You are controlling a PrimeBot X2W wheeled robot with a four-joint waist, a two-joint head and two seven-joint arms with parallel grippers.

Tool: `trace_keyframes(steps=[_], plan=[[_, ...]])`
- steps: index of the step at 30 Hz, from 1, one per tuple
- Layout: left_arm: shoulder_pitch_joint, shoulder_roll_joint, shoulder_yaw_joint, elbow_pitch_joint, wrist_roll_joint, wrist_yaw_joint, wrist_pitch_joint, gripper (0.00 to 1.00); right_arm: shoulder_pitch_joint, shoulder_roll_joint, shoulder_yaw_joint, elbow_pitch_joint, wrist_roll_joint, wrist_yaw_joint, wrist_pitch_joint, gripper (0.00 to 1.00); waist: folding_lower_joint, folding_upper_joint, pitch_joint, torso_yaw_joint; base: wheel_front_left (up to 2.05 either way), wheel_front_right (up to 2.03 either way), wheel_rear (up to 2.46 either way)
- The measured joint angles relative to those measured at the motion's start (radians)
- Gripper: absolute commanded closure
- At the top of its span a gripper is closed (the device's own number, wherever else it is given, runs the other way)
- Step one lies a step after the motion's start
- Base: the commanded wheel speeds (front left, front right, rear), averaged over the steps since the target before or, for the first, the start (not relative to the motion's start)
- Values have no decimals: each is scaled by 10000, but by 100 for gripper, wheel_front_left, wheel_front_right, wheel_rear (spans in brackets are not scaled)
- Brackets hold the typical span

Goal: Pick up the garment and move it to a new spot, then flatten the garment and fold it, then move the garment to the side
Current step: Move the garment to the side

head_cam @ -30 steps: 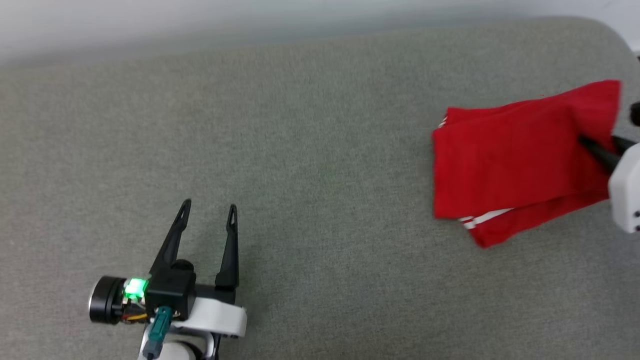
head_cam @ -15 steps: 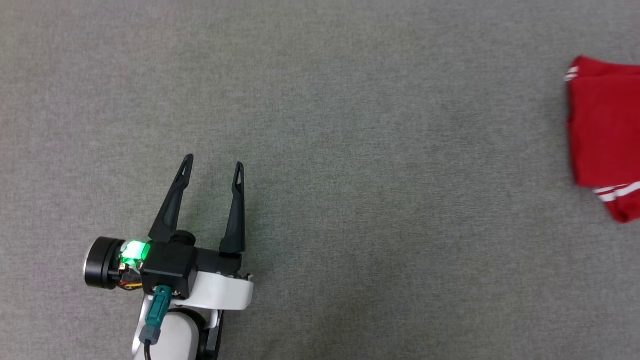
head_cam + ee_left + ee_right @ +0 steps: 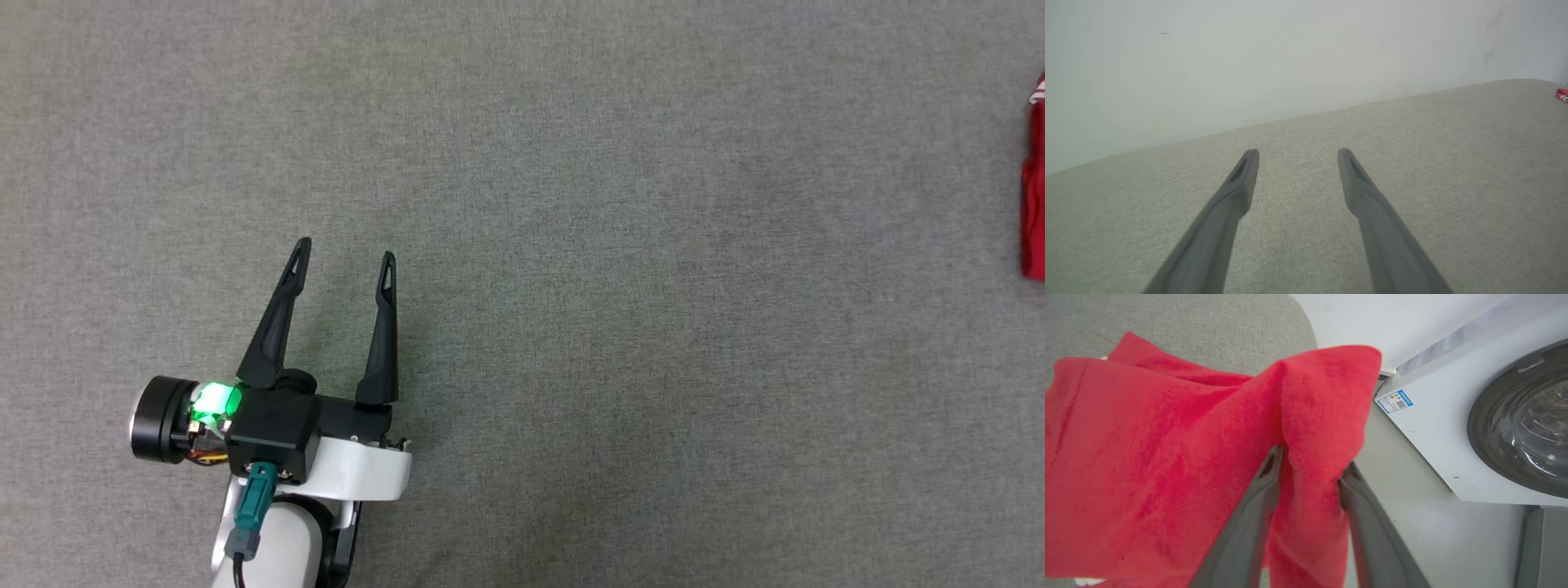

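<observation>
Red cloth of the garment [image 3: 1167,457] lay across the left and middle of the right wrist view. A fold of it stood up between the two fingers of your right gripper [image 3: 1310,459]. Those fingers were only a little apart and the fold touched both of them, but the gripper was opening to let go of the garment.

From the fingers, the cloth spread away to the left of that frame, onto the grey cushion [image 3: 1208,322]. It looked folded, with layers on top of each other. In the head view a thin red strip of it showed at the far right edge, running up and down. You could not tell its long way for sure.

Your left gripper [image 3: 345,250] sat at the lower left of the head view. Its fingers were wide, held nothing and pointed up the frame. It was well apart from the garment, with bare cushion between, so your right arm was the near one.

A white washing machine [image 3: 1453,416] stood at the right of the right wrist view. I think moving the garment aside was almost done, and letting go was a job for the right gripper.
</observation>
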Motion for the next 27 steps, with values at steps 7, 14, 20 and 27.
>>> trace_keyframes(steps=[7,14,20,27], plan=[[256,-10,-58,182,-90,115,0,0,-63,437,-805,477,-982,-2,-763,0,0,0,-633,-32,0,0,0],[1086,-84,31,360,-295,265,0,0,444,1430,-2353,151,-1831,-2,-2901,0,-2,0,-1760,-22,0,0,0],[1753,-111,142,531,-426,286,0,0,1502,2746,-3373,-1250,-2596,-2,-4334,0,-3,1,-2723,37,0,0,0],[2176,-136,382,663,-522,259,0,0,3070,4656,-4462,-4401,-3812,-2,-4874,0,-4,0,-3554,267,0,0,0]])
